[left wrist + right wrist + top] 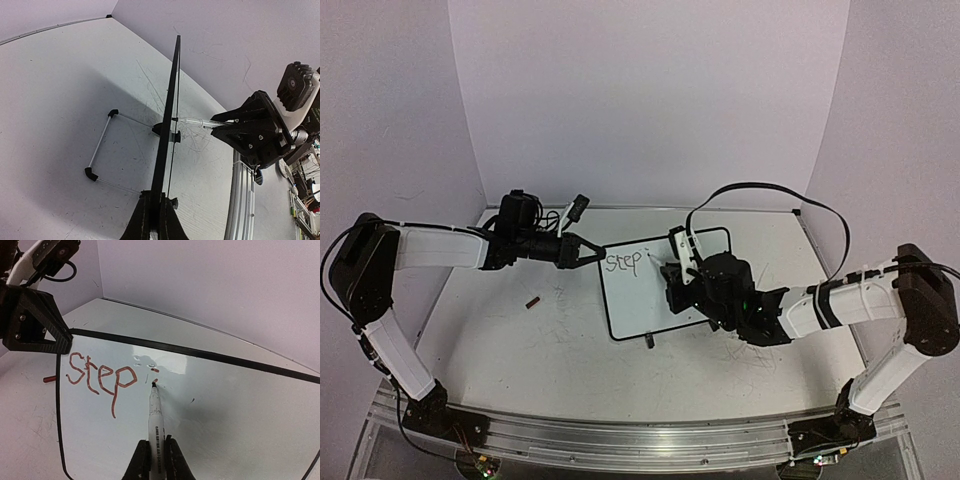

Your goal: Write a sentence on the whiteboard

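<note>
The left arm (440, 248) rises from its base, bends sharply at the elbow and runs level across the desk (540, 350). Its black, triangular left tool (595, 252) is pinched onto the thin black frame at the upper left edge of the whiteboard (660, 310).

The right arm (840, 300) folds the same way from the other side, forearm low and pointing inward. The right tool (156, 452) is pressed together on a slim white marker (155, 415) whose dark tip touches the board's glossy white face.

The board sits near the middle of the scuffed, matte white desk. It is rectangular with rounded corners and is propped on a thin wire stand (100, 150) with black corner caps.

The sentence (100, 377) so far reads "step", in loose handwritten strokes near the board's upper left. The strokes look reddish in the right wrist view. A couple of small marks follow it, beside the marker tip.

A small red cylinder (532, 301) lies on the desk left of the board.
</note>
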### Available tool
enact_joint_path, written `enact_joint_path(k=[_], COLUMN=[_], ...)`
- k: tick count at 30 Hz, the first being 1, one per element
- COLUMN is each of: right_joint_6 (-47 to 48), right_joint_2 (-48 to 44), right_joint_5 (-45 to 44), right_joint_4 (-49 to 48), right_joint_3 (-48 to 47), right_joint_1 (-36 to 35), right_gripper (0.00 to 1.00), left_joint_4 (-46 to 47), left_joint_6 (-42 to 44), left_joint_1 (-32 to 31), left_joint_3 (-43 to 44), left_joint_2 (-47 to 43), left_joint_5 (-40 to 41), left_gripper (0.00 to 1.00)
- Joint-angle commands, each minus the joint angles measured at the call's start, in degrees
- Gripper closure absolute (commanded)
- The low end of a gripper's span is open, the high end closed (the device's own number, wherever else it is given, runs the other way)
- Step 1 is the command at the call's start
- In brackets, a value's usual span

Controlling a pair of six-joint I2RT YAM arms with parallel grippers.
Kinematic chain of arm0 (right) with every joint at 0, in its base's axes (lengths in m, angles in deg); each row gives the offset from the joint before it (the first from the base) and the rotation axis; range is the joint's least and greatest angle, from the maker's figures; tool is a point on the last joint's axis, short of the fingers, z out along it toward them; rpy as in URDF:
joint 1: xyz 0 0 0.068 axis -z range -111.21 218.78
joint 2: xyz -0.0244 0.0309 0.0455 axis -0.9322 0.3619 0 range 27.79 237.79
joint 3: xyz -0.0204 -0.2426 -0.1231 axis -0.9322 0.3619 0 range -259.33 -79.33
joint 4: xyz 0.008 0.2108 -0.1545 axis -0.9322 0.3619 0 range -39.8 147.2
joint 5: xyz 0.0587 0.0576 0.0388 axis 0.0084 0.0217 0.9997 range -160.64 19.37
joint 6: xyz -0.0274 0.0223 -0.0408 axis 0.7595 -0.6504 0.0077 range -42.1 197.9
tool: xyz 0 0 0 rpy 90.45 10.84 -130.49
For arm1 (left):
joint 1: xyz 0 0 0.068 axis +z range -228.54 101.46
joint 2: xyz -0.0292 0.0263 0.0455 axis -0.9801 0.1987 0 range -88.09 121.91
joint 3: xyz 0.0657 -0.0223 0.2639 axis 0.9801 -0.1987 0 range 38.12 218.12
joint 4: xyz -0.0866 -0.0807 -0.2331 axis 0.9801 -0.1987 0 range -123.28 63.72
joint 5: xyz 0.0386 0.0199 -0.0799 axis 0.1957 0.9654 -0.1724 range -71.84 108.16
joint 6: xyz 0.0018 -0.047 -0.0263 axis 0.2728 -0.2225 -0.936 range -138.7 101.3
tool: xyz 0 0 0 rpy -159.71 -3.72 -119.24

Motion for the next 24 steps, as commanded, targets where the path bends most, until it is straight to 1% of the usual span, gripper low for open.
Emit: enact_joint_path(k=[1,24], right_joint_6=[-1.44,-2.55], right_joint_2=[-1.26,-2.08], right_joint_5=[-0.3,0.48], right_joint_4=[1.64,2.44], right_joint_3=[0.8,2.47], right_joint_1=[0.04,-0.6], right_gripper=[1.0,1.0], left_joint_4=[0.23,0.1], left_joint_6=[1.51,1.69], left_joint_1=[0.17,0.21], left_joint_3=[0.29,0.28], left_joint_2=[-2.54,-2.59], left_joint_5=[1.61,1.83], left_gripper=[1.0,1.0])
